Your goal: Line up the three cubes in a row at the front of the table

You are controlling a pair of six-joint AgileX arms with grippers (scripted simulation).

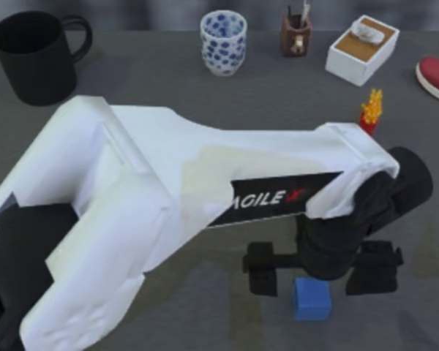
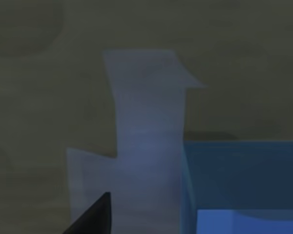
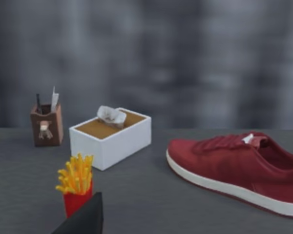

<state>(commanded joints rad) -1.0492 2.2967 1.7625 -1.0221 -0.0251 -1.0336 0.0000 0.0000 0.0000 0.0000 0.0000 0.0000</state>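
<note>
The small bright blue cube rests on the dark grey table near the front, right of centre. My left arm reaches across the table, and its gripper hovers open just behind the cube, black fingers spread wide on either side. In the left wrist view the blue cube fills the corner beside one fingertip, apart from it. The periwinkle and lime-green cubes are hidden or out of view. My right gripper is off the top view, open, holding nothing.
Along the back stand a black mug, a blue-spotted cup, a brown pen holder and a white box with a brown top. A red shoe and a carton of fries sit at the right.
</note>
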